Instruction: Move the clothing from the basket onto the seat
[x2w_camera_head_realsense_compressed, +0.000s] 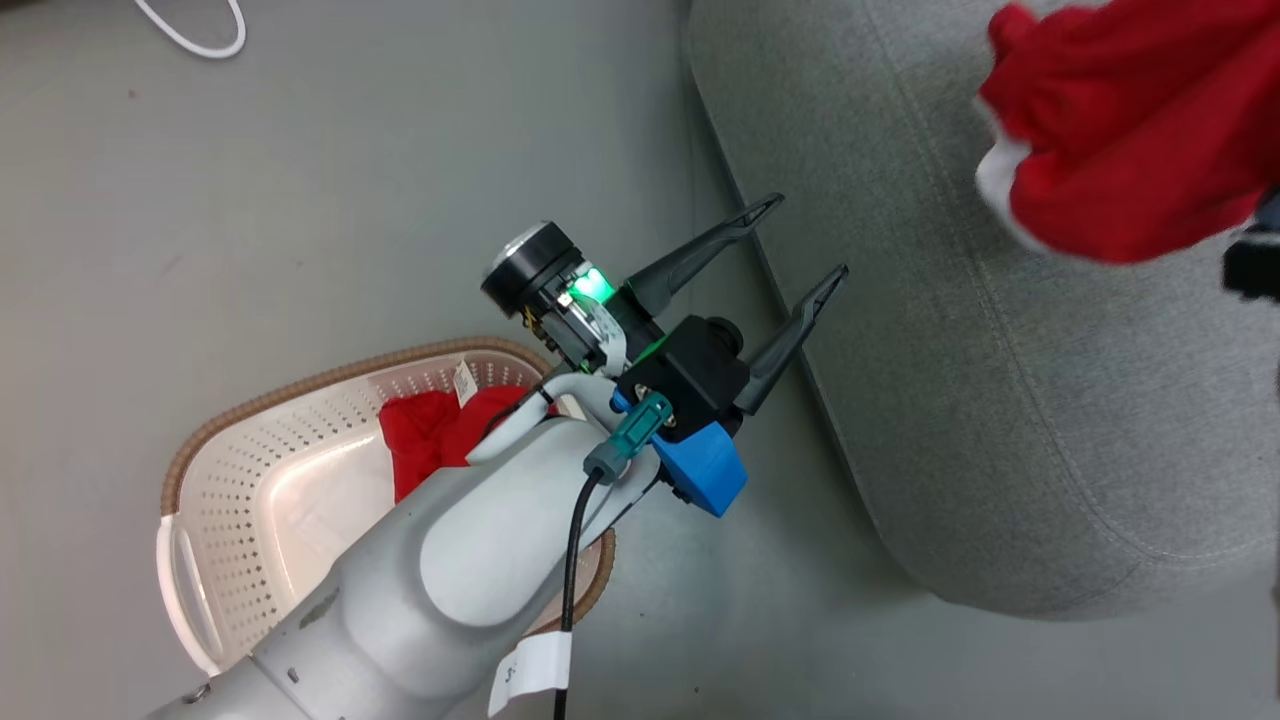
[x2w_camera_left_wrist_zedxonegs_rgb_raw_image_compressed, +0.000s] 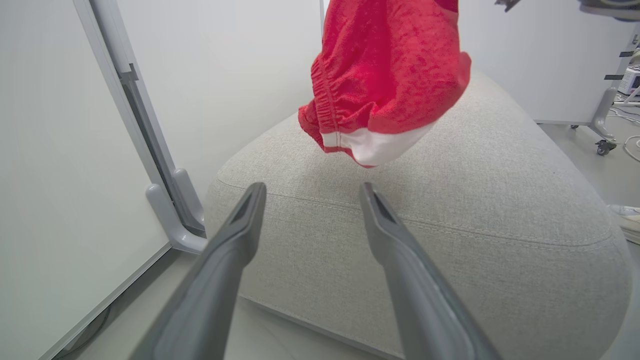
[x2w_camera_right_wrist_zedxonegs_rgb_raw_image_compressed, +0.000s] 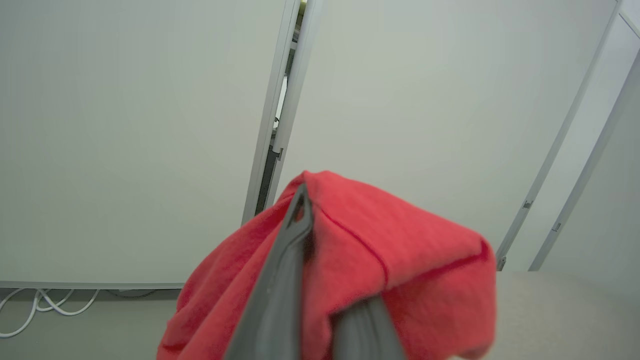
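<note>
**Red garment held over seat, another in basket**

R arm: the right pincer (x2w_camera_right_wrist_zedxonegs_rgb_raw_image_compressed: 312, 235) is clamped tight on a red garment (x2w_camera_head_realsense_compressed: 1130, 130), w/ cloth bunched over & around both fingers in the right wrist view. The garment hangs above the seat (x2w_camera_head_realsense_compressed: 1000, 400), at the top right of the head view. In the left wrist view its lower end, w/ a gathered elastic hem & a white band, dangles over the cushion top. It looks clear of the fabric, but contact can't be judged for sure.

L arm: the left pincer (x2w_camera_head_realsense_compressed: 808, 237) is empty, fingers spread wide w/ nothing btw them. It hovers over the floor (x2w_camera_head_realsense_compressed: 300, 200) in the strip btw basket & seat, tips pointing at the seat's edge.

The basket (x2w_camera_head_realsense_compressed: 300, 385) sits on the floor at lower left of the head view, partly hidden by the pale left forearm. A second red garment (x2w_camera_head_realsense_compressed: 430, 435) lies crumpled inside it, toward the end nearer the seat, w/ a white label (x2w_camera_head_realsense_compressed: 463, 380) showing by the rim.

A white cable (x2w_camera_head_realsense_compressed: 200, 40) loops on the floor at top left. Pale wall panels (x2w_camera_left_wrist_zedxonegs_rgb_raw_image_compressed: 225, 75) w/ grey frames stand behind the seat.
</note>
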